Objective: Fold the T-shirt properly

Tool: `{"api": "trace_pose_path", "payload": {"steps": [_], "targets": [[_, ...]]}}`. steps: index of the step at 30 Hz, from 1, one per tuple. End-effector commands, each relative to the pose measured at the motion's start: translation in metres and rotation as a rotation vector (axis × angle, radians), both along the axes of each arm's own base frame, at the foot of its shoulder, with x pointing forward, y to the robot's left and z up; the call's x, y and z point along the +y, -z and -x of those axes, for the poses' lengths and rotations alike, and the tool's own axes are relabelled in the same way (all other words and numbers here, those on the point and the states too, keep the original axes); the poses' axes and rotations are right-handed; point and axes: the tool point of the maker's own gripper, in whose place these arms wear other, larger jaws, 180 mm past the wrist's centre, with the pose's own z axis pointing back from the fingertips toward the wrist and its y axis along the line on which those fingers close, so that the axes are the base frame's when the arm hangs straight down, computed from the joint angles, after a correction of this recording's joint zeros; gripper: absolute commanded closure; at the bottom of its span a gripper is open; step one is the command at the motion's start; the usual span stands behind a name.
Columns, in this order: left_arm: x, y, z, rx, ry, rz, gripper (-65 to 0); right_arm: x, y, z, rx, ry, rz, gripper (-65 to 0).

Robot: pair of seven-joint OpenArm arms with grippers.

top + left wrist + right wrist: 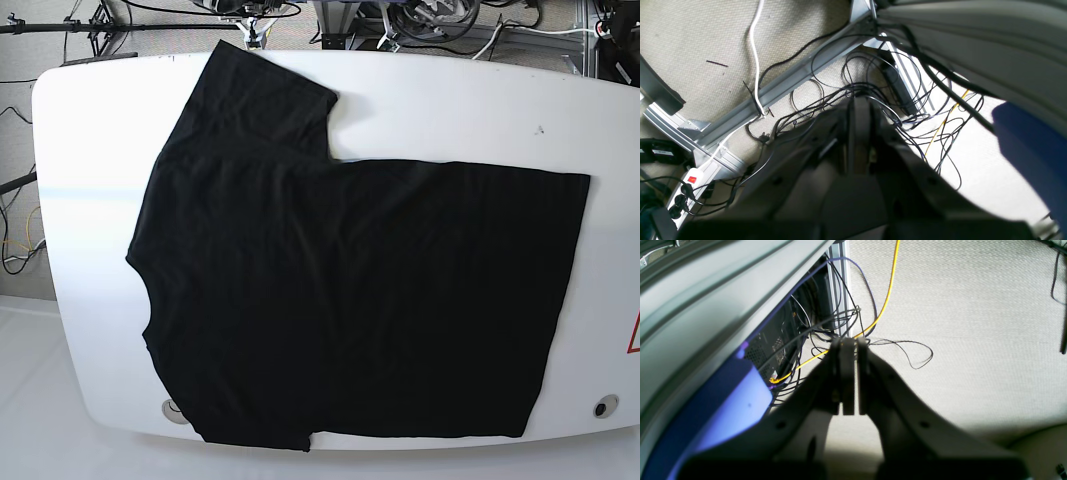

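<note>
While both arms show only at the top edge of the base view, the T-shirt (pixel 350 300) lies flat on the white table (pixel 460 110), covering most of it.

Item 1, T-shirt: black, neckline toward that view's left edge, hem toward its right. 1 short sleeve (pixel 262 95) extends to the table's far rim; the opposite side reaches the near rim.

Item 2, left gripper (pixel 860 110): seen from the left wrist camera, off the table, above carpet. Fingers are dark and blurred; they appear to be together, holding nothing. Below it lie tangled black cables (pixel 873 96), an aluminium frame rail (pixel 790 80) and a white power strip (pixel 683 190).

Item 3, right gripper (pixel 848 343): off the table, beside the table's edge, fingers pressed together and empty. A yellow cable (pixel 888 290) runs across the carpet (pixel 973 306) beneath it.
</note>
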Motion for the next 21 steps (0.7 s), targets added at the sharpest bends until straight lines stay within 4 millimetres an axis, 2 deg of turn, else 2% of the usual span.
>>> {"api": "trace_pose_path", "payload": {"steps": [1,9,13,21], "targets": [[0.025,0.001,0.016,0.027,-0.084,-0.027,0.0,-0.020,0.000,-0.008,-0.039,0.044,-0.004,-0.5],[0.038,0.001,0.021,0.024,-0.120,-0.060,0.0,-0.025,0.000,-0.005,-0.034,0.072,0.003,0.0],[0.056,0.000,0.025,0.026,-0.116,-0.110,0.0,-0.023,0.000,0.007,-0.023,0.087,0.013,0.0],[0.079,-0.002,0.029,0.029,-0.064,-0.169,0.0,-0.017,-0.001,0.012,-0.015,0.132,-0.002,0.0]]}}
